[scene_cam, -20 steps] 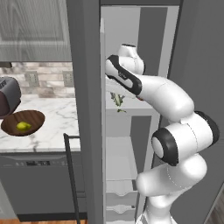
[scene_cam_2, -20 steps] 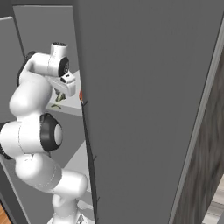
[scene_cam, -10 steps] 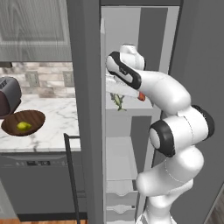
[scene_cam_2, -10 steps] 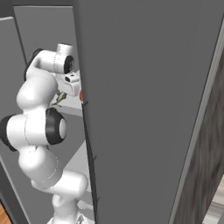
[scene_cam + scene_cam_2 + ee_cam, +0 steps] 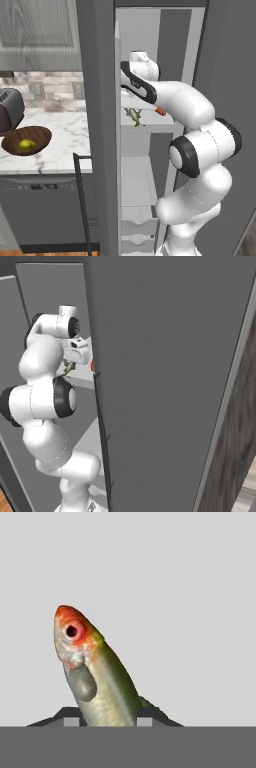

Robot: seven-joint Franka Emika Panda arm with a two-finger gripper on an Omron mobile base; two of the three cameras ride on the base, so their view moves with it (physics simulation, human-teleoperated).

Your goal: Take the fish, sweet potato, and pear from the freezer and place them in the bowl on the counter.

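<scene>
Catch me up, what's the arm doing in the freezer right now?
The arm is reaching into the open freezer, and its gripper has the fish between the jaws, head pointing away from the hand. In the left base view the fish's tail hangs just below the hand at shelf height. On the counter to the left, the bowl already holds the pear. A bit of orange-red shows beside the hand; I can't tell whether that's the sweet potato.

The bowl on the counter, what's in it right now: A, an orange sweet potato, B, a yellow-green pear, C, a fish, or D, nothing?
B: the left base view shows the brown bowl on the counter holding one small yellow-green pear.
</scene>
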